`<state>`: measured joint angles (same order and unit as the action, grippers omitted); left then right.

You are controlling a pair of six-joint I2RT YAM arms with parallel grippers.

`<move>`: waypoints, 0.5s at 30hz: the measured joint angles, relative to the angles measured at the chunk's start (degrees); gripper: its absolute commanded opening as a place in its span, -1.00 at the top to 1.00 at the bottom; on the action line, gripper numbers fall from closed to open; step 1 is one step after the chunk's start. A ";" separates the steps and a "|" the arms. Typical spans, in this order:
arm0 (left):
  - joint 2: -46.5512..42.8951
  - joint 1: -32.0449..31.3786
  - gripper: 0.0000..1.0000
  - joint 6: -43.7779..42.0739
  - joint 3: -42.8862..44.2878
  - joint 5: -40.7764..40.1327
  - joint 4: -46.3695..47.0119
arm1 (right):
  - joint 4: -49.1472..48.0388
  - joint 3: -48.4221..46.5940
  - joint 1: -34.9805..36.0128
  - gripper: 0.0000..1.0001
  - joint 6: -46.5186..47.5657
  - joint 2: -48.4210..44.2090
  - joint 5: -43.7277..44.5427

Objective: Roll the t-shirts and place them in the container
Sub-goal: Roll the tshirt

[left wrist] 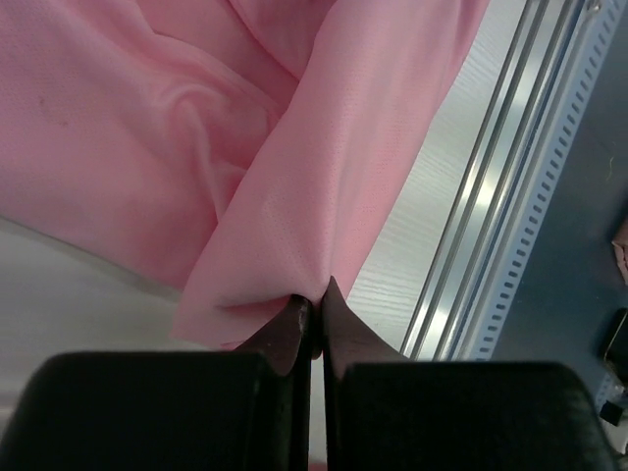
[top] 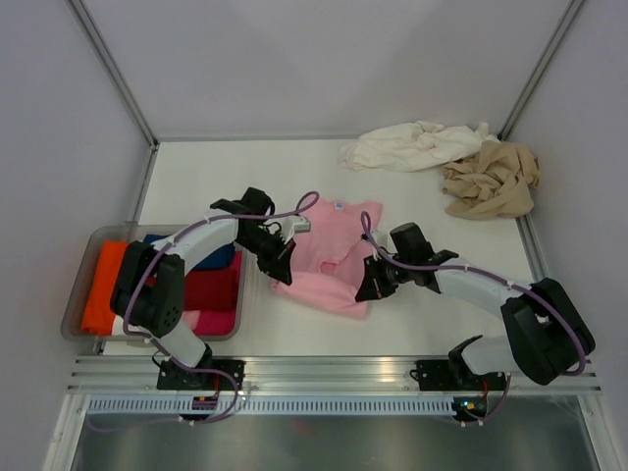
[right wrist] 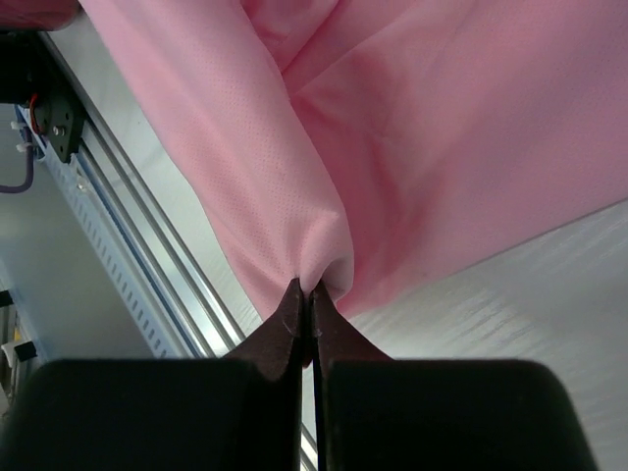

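A soft light pink cloth t-shirt [top: 329, 257] lies mid-way across the white table [top: 471, 294]. The left gripper [left wrist: 314, 306] and the right gripper [right wrist: 306, 296] each clamp a fold of its near edge. A crumpled cream-white t-shirt [top: 412, 145] and a tan-beige t-shirt [top: 493, 182] lie in the far right corner.

the pink t-shirt [left wrist: 147, 128] runs off the edges of both wrist views.
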<state>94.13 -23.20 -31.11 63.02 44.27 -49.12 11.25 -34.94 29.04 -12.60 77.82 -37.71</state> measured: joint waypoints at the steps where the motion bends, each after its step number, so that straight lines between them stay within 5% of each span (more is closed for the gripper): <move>1: -0.17 -0.02 0.95 -0.28 -0.83 -0.07 -0.28 | 0.31 0.02 0.04 0.99 -0.02 0.02 -0.42; 8: 5.68 -0.02 0.95 -0.22 -3.43 -3.48 -1.31 | -1.11 1.31 0.79 0.99 -0.94 5.07 -2.49; 15: 8.83 -0.42 0.92 0.63 -2.75 -6.23 -0.26 | -1.16 2.10 1.09 0.26 -2.93 7.54 1.53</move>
<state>102.96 -23.62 -30.48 60.27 38.04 -49.39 10.09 -32.84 30.13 -15.53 85.36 -36.18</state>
